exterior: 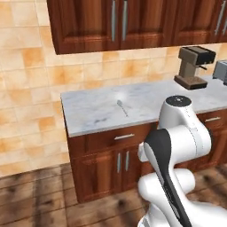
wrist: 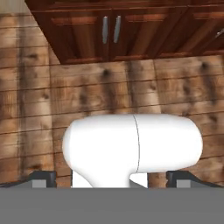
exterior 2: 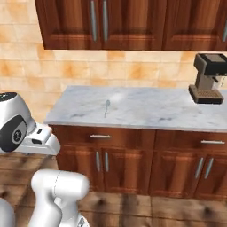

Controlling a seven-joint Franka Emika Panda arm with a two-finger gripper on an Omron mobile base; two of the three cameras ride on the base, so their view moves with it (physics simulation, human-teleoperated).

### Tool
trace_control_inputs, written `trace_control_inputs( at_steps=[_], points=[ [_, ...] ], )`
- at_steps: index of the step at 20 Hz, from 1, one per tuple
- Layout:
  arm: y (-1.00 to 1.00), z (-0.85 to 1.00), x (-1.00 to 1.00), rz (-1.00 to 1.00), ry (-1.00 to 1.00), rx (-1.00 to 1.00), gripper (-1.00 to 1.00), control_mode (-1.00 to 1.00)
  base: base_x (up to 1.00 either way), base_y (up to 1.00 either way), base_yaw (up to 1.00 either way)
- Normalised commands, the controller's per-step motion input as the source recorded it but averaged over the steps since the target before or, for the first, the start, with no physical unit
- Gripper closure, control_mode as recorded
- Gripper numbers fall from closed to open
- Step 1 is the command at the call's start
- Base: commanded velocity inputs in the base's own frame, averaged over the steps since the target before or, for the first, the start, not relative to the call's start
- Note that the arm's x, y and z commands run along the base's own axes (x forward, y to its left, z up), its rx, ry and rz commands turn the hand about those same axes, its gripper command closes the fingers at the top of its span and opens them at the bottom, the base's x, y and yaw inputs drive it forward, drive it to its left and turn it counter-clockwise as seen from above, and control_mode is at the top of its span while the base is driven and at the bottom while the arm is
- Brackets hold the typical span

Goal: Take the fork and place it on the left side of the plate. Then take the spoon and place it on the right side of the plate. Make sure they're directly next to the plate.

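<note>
Pale spoon on marble counter; tiny, indistinct

Premises: domestic kitchen. Evidence: marble worktop over wood base cabinets, wall cabinets above, tiled backsplash, coffee machine, wood plank floor.

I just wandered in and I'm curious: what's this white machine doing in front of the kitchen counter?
Nothing is being handled yet. The white arm is folded low in front of the wooden cabinets, its tool open, empty and pointing down at the wooden floor. A slim spoon lies alone on the marble counter, untouched. A coffee machine stands farther along the counter. It looks like the arm has not started reaching for anything.
</note>
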Motion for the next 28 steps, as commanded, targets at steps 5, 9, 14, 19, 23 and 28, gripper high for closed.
trace_control_inputs(
  at_steps=[5, 9, 14, 19, 23, 28],
  points=[
    [0.0, 0.0, 0.0, 0.0, 0.0, 0.0, -1.0, 1.0, 1.0, -0.58, 0.13],
    [0.0, 0.0, 0.0, 0.0, 0.0, 0.0, -1.0, 1.0, 1.0, -0.12, 0.07],
    [0.0, 0.0, 0.0, 0.0, 0.0, 0.0, -1.0, 1.0, 1.0, 0.0, 0.03],
    [-0.07, -0.27, 0.38, 0.02, 0.01, 0.04, -1.0, -1.0, 0.6, -0.09, 0.02],
    [-0.14, -0.97, 0.81, 0.09, 0.0, 0.05, -1.0, -1.0, 0.0, 0.0, 0.0],
    [-0.08, -0.64, 0.73, 0.06, 0.0, 0.04, -1.0, -1.0, 0.0, 0.0, 0.0]
  ],
)
